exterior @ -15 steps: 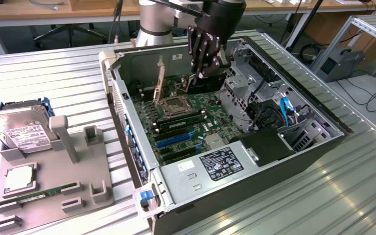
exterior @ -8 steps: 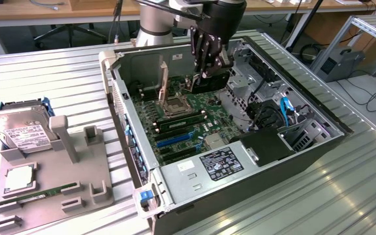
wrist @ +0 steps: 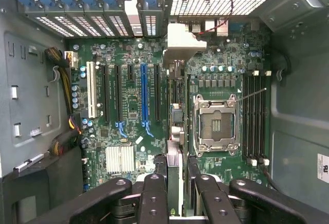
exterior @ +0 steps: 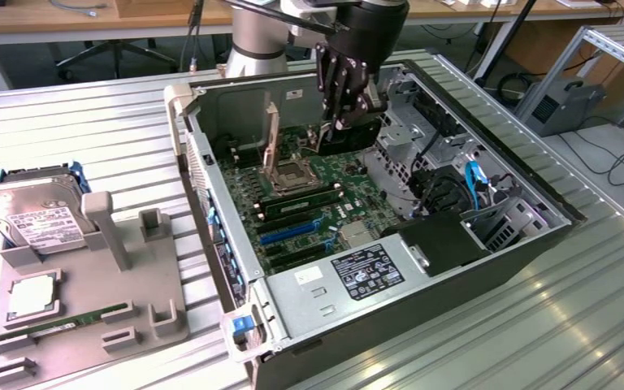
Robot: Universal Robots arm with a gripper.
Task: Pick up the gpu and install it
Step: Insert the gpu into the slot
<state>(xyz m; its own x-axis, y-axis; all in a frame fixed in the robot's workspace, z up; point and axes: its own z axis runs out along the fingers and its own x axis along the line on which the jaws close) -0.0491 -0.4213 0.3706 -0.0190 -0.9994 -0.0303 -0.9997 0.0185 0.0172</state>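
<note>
The hand (wrist: pixel 175 185) (exterior: pixel 344 93) is clamped on the gpu (wrist: pixel 175 157) (exterior: pixel 347 140), its dark fingers (wrist: pixel 152 198) pressing on both faces of the card. The card hangs on edge, inside the open computer case (exterior: pixel 507 252) and above the green motherboard (wrist: pixel 128 126) (exterior: pixel 328 203). In the wrist view the card shows as a thin strip running away from the hand, with its pale metal end towards the case's vented back wall. It lies between the long blue slot (wrist: pixel 144 93) and the open processor socket (wrist: pixel 216 124) (exterior: pixel 290 175); whether its lower edge touches the board I cannot tell.

Further off, on the ribbed metal bench (exterior: pixel 106 130) at the exterior view's left, a grey holder (exterior: pixel 106 301) carries a processor chip (exterior: pixel 32 296) and a green memory stick (exterior: pixel 68 321). A silver hard drive (exterior: pixel 30 215) in a blue-tabbed caddy stands behind them.
</note>
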